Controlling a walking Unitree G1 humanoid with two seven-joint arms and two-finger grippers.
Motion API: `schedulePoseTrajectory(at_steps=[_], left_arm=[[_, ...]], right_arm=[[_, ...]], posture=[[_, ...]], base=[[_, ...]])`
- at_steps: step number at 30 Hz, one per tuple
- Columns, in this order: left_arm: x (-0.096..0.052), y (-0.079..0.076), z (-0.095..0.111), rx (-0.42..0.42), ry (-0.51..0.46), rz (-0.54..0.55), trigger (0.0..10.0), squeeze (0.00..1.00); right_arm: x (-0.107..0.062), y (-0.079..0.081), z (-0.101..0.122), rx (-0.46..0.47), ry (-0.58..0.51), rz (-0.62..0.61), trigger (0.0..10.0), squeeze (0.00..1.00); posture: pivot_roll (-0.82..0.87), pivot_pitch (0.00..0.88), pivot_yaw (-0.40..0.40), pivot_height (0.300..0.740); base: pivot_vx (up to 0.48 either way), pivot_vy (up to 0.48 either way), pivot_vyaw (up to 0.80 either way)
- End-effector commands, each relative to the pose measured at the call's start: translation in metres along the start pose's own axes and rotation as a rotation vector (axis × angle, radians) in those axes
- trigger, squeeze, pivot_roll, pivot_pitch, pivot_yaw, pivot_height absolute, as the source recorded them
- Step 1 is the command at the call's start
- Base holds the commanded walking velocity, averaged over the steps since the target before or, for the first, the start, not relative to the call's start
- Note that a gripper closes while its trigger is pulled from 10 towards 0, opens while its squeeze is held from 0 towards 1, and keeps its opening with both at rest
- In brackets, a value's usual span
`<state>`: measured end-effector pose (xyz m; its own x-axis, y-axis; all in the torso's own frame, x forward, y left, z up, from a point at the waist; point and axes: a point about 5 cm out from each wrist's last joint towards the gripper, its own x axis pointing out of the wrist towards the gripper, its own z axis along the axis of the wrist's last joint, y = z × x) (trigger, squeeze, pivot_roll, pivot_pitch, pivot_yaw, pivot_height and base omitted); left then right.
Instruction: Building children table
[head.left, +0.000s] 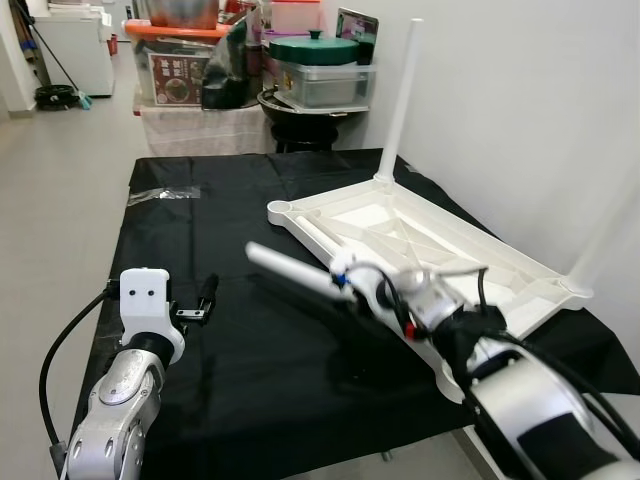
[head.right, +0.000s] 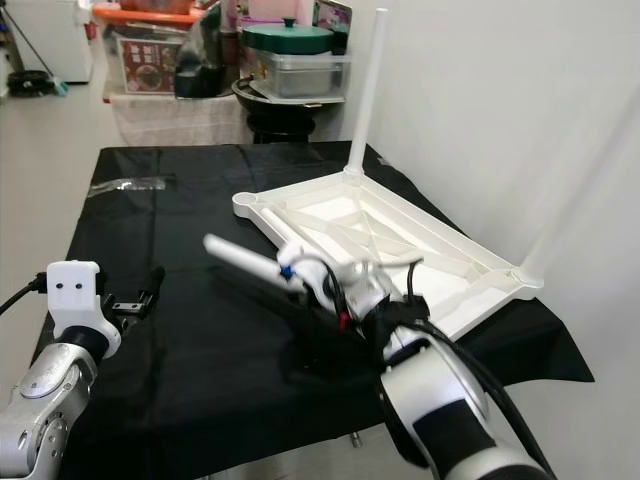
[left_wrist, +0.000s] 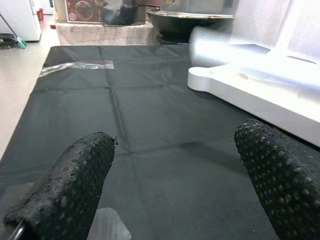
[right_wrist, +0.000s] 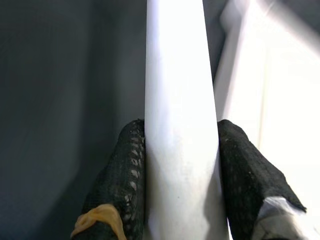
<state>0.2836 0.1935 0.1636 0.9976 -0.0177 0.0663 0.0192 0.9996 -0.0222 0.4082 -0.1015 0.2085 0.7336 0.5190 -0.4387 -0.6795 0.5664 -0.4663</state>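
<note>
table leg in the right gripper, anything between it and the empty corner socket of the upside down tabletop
Nothing visible. The right gripper holds the table leg well above the black cloth, and the empty corner socket lies close ahead, unobstructed.

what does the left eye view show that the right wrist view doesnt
Left eye view alone: the upturned white tabletop whole, with two legs standing upright at its far and right corners, the left gripper hovering open above the black cloth, and the shelves of boxes and pots behind the table.

Right wrist view alone: a close look at the gripper's two black fingers pressing against both sides of the leg, with no gap.

Both: the loose white table leg held by the right gripper, the black cloth below, and an edge of the tabletop.
</note>
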Motion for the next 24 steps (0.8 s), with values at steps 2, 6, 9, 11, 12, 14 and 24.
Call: schedulePoseTrajectory(at_steps=[2,6,9,11,12,14,24], left_arm=[[0.0,0.0,-0.007,-0.005,0.036,0.0,10.0,0.0],[0.002,-0.003,-0.005,-0.025,0.027,-0.018,10.0,0.0],[0.004,-0.007,0.001,-0.081,-0.001,-0.051,10.0,0.0],[0.005,-0.011,0.005,-0.119,-0.023,-0.077,10.0,0.0],[0.005,-0.019,0.013,-0.197,-0.057,-0.151,10.0,0.0],[0.003,-0.033,0.025,-0.305,-0.101,-0.273,10.0,0.0],[-0.017,-0.071,0.044,-0.379,-0.098,-0.729,10.0,0.0]], right_arm=[[-0.02,-0.029,0.052,0.038,-0.227,-0.082,0.0,0.0],[-0.041,-0.052,0.089,0.102,-0.385,-0.163,0.0,0.0],[-0.054,-0.064,0.113,0.309,-0.559,-0.219,0.0,0.0],[-0.056,-0.066,0.117,0.403,-0.61,-0.233,0.0,0.0],[-0.054,-0.065,0.116,0.502,-0.648,-0.239,0.0,0.0],[-0.048,-0.06,0.113,0.582,-0.678,-0.243,0.0,0.0],[-0.019,-0.017,0.091,0.749,-0.716,-0.225,0.0,0.0]], posture=[[0.1,0.0,-0.091,0.74],[0.09,0.0,-0.083,0.74],[0.09,0.0,-0.08,0.74],[0.09,0.0,-0.08,0.74],[0.09,0.0,-0.079,0.74],[0.09,0.0,-0.076,0.74],[0.1,0.0,-0.063,0.74]], base=[[0.0,0.0,0.0],[0.0,0.0,0.0],[0.0,0.0,0.0],[0.0,0.0,0.0],[0.0,0.0,0.0],[0.0,0.0,0.0],[0.0,0.0,0.0]])
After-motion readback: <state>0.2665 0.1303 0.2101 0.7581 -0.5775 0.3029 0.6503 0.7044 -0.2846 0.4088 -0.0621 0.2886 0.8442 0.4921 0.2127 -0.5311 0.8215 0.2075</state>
